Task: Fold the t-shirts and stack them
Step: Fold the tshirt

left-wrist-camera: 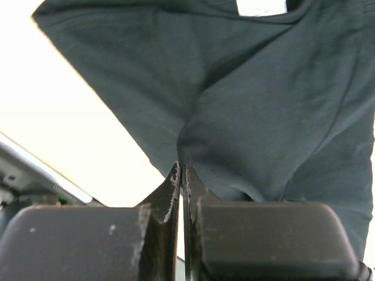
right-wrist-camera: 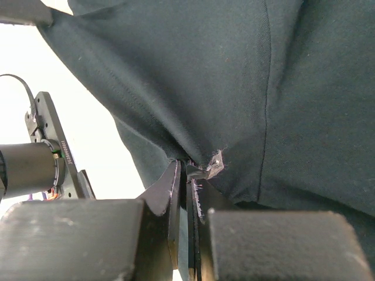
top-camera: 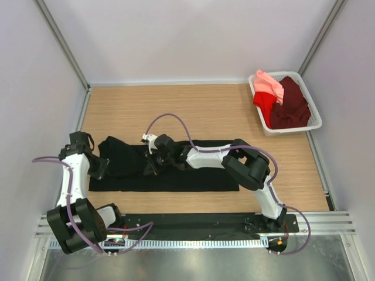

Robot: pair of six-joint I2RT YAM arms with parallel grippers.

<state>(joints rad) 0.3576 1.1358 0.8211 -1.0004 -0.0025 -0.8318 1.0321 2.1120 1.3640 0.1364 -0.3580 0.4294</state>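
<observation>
The left gripper [left-wrist-camera: 181, 174] and the right gripper [right-wrist-camera: 187, 170] are each clamping a small pinch of the large, soft black cloth t-shirt [top-camera: 176, 174], which is lying spread across the near side of the wooden table [top-camera: 205, 111], and uneven lifting is probably risking one thin pinch slipping free.

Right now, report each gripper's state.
Left gripper: closed, pinching the black t-shirt.
Right gripper: closed, pinching the same black t-shirt.
</observation>
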